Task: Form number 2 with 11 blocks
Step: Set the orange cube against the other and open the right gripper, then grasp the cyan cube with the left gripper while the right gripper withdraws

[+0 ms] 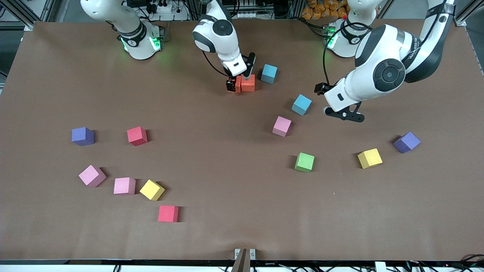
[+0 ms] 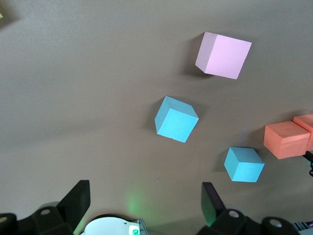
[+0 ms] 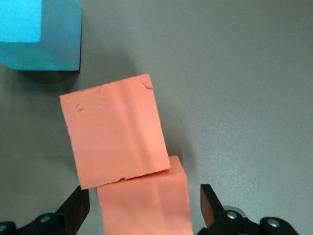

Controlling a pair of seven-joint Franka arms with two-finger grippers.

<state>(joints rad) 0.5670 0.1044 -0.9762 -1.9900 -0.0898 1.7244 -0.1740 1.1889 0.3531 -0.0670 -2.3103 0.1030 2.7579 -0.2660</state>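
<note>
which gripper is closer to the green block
Left. The left gripper hangs over bare table near the green block; the right gripper is down at the two orange blocks.

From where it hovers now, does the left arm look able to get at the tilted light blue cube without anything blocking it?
Probably yes. The left gripper hangs open over bare table beside the tilted light blue cube, which stands apart from the pink cube and the other blue cube, so nothing lies between them.

Robotics lab, aluminium frame rails (image 1: 22, 11), cable bundles (image 1: 242, 15), probably a test bench
</note>
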